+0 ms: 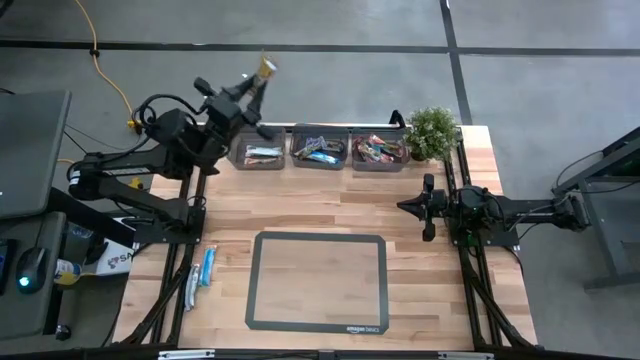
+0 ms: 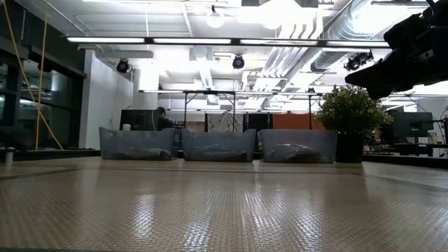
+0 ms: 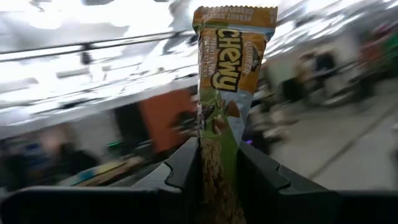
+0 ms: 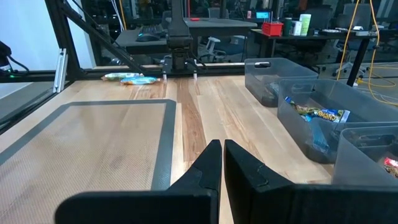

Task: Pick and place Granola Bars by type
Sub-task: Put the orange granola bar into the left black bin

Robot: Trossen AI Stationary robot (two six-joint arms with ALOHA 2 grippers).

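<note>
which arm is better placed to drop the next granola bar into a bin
Left. The left gripper is shut on a tan granola bar and raised near the leftmost bin. The right gripper is shut and empty, waiting over the table's right side, farther from the bins.

A pale wooden table (image 1: pixel 300 205) carries a dark-bordered mat (image 1: pixel 317 281) lying flat near its front edge, about midway between the left and right edges. Along the back edge stand three clear grey bins (image 1: pixel 318 148) in a row, side by side and touching or nearly so. Just beside the right-hand bin, at the back right corner, sits a small potted plant (image 1: pixel 433 131) with bushy green leaves in a dark pot. On the floor beyond the back left corner a yellow cable (image 1: pixel 108 75) trails across the grey concrete
</note>
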